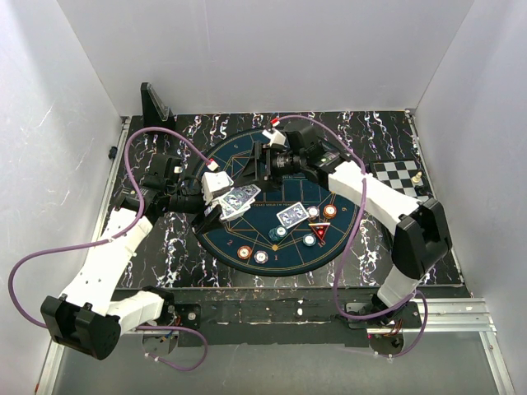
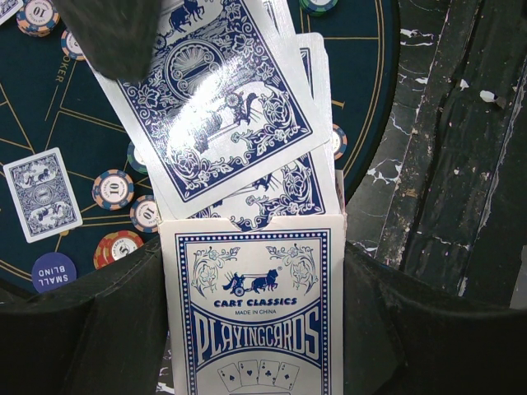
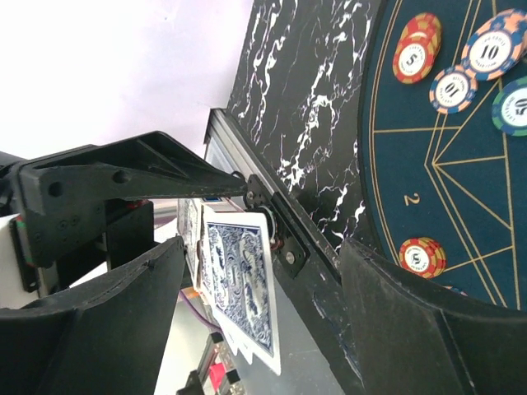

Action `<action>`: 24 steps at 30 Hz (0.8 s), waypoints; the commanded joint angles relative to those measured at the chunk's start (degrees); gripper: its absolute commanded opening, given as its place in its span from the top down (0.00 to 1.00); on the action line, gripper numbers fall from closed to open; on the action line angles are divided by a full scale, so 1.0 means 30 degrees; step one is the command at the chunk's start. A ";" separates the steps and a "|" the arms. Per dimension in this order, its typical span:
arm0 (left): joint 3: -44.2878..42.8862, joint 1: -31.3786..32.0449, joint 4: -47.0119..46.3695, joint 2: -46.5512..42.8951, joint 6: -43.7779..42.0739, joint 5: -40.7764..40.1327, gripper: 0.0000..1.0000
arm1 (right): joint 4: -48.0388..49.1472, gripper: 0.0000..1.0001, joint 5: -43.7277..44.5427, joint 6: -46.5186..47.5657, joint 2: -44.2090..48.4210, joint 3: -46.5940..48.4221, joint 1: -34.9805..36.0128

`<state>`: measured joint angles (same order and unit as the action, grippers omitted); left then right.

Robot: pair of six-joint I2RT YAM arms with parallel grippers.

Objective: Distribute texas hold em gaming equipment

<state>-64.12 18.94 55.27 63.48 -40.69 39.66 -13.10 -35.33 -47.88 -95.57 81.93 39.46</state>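
My left gripper (image 1: 212,194) is shut on a blue-white playing-card box (image 2: 251,321), held over the left part of the round dark-blue mat (image 1: 247,152). Several blue-backed cards (image 2: 222,115) fan out of the box's open top. My right gripper (image 1: 258,168) is open just past the fan. In the right wrist view the cards (image 3: 240,284) hang between its spread fingers without touching them. One dark fingertip (image 2: 115,33) overlaps the top card's corner. Two cards (image 1: 292,215) lie on the mat, with striped chips (image 1: 244,253) and a red-black triangular marker (image 1: 319,232) nearby.
A black-white chessboard (image 1: 399,177) with a piece sits at the right edge. A black upright stand (image 1: 155,103) is at the back left corner. More chips (image 2: 113,189), a single card (image 2: 41,193) and a blue "small blind" disc (image 2: 53,270) lie below the box.
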 commanded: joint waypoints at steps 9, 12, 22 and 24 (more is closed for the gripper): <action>-0.0805 0.0073 -0.0258 -0.0478 -0.0178 0.0520 0.96 | -0.0348 0.34 -0.0938 0.0314 -0.0106 0.0434 0.0264; -0.0835 0.0045 -0.0258 -0.0507 -0.0149 0.0433 0.96 | -0.0408 0.37 -0.0879 0.0285 0.0039 0.0288 0.0205; -0.0952 0.0044 -0.0345 -0.0507 -0.0003 0.0374 0.96 | -0.0056 0.44 -0.0791 0.0109 0.1064 -0.0825 -0.0439; -0.0952 0.0044 -0.0404 -0.0507 0.0056 0.0403 0.96 | -0.0085 0.46 -0.0733 0.0080 0.1211 -0.1030 -0.0585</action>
<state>-64.55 18.94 55.27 63.48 -40.84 39.55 -14.02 -37.12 -47.86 -95.46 79.70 38.68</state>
